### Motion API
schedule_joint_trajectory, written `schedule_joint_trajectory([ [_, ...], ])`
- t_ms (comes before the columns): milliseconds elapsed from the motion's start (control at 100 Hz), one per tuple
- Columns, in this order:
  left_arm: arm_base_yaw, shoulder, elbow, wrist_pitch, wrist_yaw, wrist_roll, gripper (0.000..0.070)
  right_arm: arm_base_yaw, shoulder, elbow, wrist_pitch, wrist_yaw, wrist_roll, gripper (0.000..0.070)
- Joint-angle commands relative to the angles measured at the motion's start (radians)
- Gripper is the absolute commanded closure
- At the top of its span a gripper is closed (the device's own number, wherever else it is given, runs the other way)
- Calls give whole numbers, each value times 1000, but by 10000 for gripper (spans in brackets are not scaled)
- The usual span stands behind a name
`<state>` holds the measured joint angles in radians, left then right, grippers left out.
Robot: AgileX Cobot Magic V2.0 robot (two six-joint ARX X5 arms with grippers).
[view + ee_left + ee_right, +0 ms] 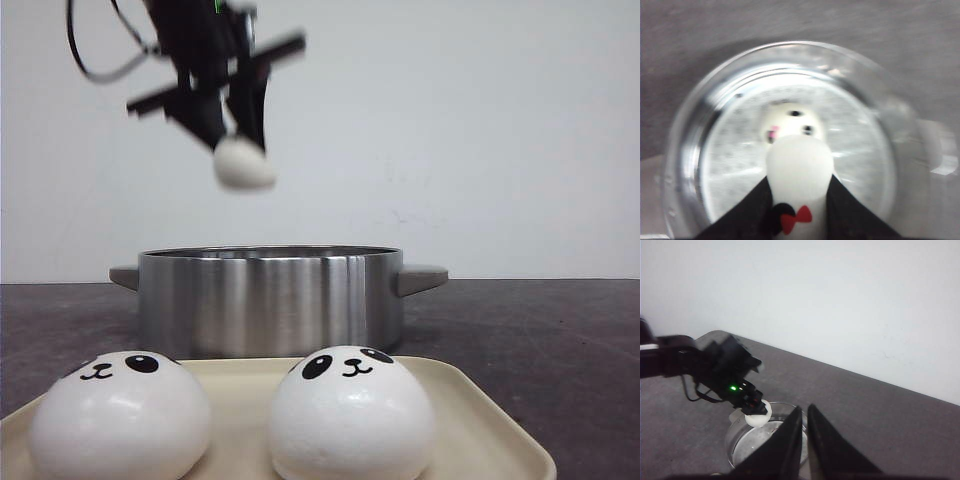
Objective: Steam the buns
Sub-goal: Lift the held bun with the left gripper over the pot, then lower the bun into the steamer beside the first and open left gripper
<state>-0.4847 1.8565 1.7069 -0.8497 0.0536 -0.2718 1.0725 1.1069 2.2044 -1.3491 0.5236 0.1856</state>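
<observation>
L gripper (238,140) is clamped on 1 panda bun (244,164), holding it in the air directly above the open stainless pot (270,298). Straight below it, on the pot's perforated steamer plate (740,165), sits another panda bun (790,122). 2 more buns (120,418) (352,415) rest on the beige tray (500,435), nearer the cam than the pot. R gripper (806,432): fingers nearly together, holding nothing.
</observation>
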Motion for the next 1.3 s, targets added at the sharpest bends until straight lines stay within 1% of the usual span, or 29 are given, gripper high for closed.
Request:
schedule_joint_trajectory([
  [0, 4, 60, 36, -3, -18, 24, 688, 12, 9, 20, -69, 1, -6, 690],
  [70, 15, 113, 43, 0, -32, 25, 688, 12, 9, 20, -70, 1, -6, 690],
  [310, 35, 240, 50, 20, -37, 24, 688, 12, 9, 20, -71, 1, -6, 690],
  [470, 40, 276, 50, 63, -39, 24, 667, 12, 9, 20, -71, 1, -6, 690],
  [520, 40, 283, 50, 80, -39, 24, 650, 12, 9, 20, -71, 1, -6, 690],
  [590, 39, 284, 50, 98, -39, 23, 563, 12, 9, 20, -71, 1, -6, 690],
  [610, 39, 285, 50, 105, -39, 23, 527, 12, 9, 20, -71, 1, -6, 690],
  [620, 39, 285, 50, 110, -39, 22, 499, 12, 9, 20, -71, 1, -6, 690],
  [730, 39, 285, 50, 130, -34, 21, 331, 12, 10, 20, -71, 1, -6, 690],
  [760, 39, 285, 50, 129, -30, 21, 299, 12, 10, 20, -71, 1, -6, 690],
  [820, 39, 285, 50, 124, -27, 21, 260, 12, 10, 20, -71, 1, -6, 690],
  [940, 39, 285, 50, 111, -27, 21, 249, 12, 10, 20, -71, 2, -6, 690],
  [960, 39, 285, 50, 110, -27, 21, 236, 12, 10, 20, -71, 2, -6, 690],
  [1010, 39, 283, 50, 109, -24, 21, 153, 12, 10, 20, -71, 2, -6, 690],
  [1020, 39, 283, 50, 109, -23, 21, 123, 12, 10, 20, -71, 2, -6, 690],
  [1030, 39, 283, 50, 109, -22, 21, 112, 12, 10, 20, -72, 2, -6, 690],
  [1070, 39, 283, 53, 109, -16, 21, 30, 12, 10, 20, -71, 2, -6, 690],
  [1090, 39, 282, 55, 108, -15, 21, 7, 12, 10, 20, -71, 2, -6, 690],
  [1200, 38, 282, 80, 97, 11, 21, 0, 12, 10, 20, -71, 2, -6, 690],
  [1290, 37, 282, 134, 53, 26, 21, 0, 12, 10, 20, -71, 2, -6, 690],
])
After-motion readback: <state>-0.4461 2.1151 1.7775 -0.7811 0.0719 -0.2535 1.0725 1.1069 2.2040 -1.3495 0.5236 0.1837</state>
